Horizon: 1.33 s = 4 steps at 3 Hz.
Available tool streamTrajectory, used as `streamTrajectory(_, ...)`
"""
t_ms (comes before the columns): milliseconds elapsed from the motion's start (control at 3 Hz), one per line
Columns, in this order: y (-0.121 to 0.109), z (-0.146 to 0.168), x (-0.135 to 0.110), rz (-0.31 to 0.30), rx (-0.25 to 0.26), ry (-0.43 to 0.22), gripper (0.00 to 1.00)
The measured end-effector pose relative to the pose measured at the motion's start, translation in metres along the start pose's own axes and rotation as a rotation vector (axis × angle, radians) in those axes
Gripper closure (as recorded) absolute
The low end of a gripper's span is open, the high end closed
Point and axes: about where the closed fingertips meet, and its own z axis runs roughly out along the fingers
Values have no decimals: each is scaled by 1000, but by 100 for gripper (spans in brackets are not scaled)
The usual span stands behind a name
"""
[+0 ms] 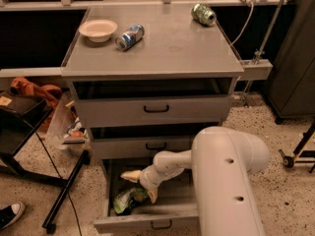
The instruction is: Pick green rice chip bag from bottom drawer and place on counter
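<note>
Crinkly green foil chip bag (127, 199) is lying in the open grey bottom drawer (147, 223) — beneath the grey metal counter (172, 50) holding a white bowl (98, 29) and blue can (130, 37) — gripper (141, 186) hovering just above, fingers (129, 176) spread.

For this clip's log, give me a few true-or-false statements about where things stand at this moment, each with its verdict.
1. The green rice chip bag lies in the open bottom drawer. True.
2. The hand hovers over the counter. False: it is down in the bottom drawer, just above the bag.
3. A white bowl sits on the counter. True.
4. Both cans on the counter stand upright. False: the blue can and green can lie on their sides.
5. The hand's fingers are spread open. True.
</note>
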Motion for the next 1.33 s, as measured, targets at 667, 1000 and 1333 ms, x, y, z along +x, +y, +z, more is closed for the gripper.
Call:
streamTrajectory(667,12,65,4,60,-18,17,0)
streamTrajectory(1000,16,95,5,74,-19,33,0)
streamTrajectory(1333,22,118,-3,86,-14,26,0)
